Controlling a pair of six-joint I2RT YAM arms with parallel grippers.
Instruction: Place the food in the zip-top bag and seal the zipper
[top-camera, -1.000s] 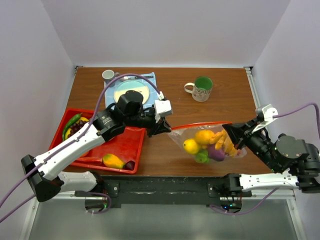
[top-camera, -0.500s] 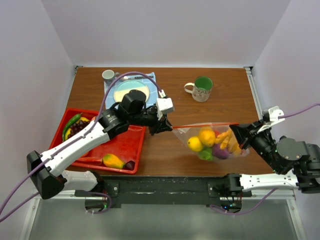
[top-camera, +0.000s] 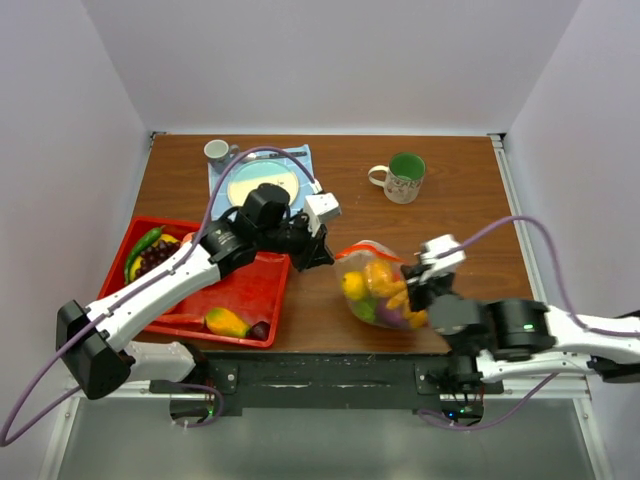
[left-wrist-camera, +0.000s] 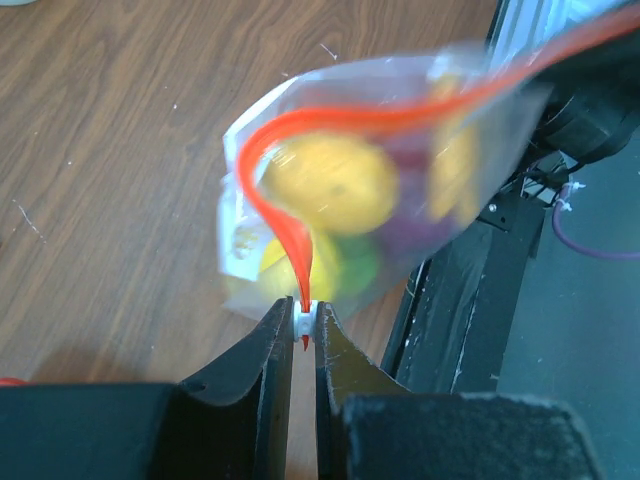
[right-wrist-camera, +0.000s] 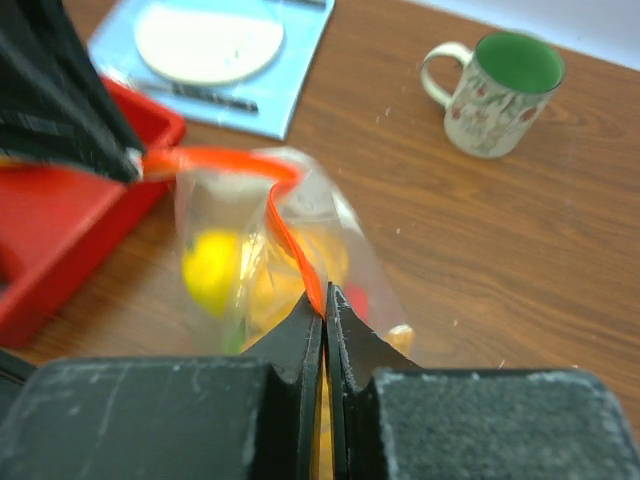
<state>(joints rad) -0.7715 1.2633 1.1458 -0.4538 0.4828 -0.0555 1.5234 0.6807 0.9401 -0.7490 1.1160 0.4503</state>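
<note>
There is one zip-top bag (top-camera: 375, 290) near the front edge of the table (top-camera: 450, 190), just right of the one red tray (top-camera: 250, 285) and between the two grippers. Inside it is yellow, orange, green and purple food (top-camera: 352, 285); the exact number I cannot tell. At least five more pieces lie in the tray. The left gripper (left-wrist-camera: 303, 322) is almost closed and pinches one end of the zipper (left-wrist-camera: 400, 115). The right gripper (right-wrist-camera: 325, 298) is clenched on the zipper further along.

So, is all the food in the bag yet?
No. Several pieces sit inside the zip-top bag, but a green chili and an orange-yellow fruit lie in the red tray.
</note>
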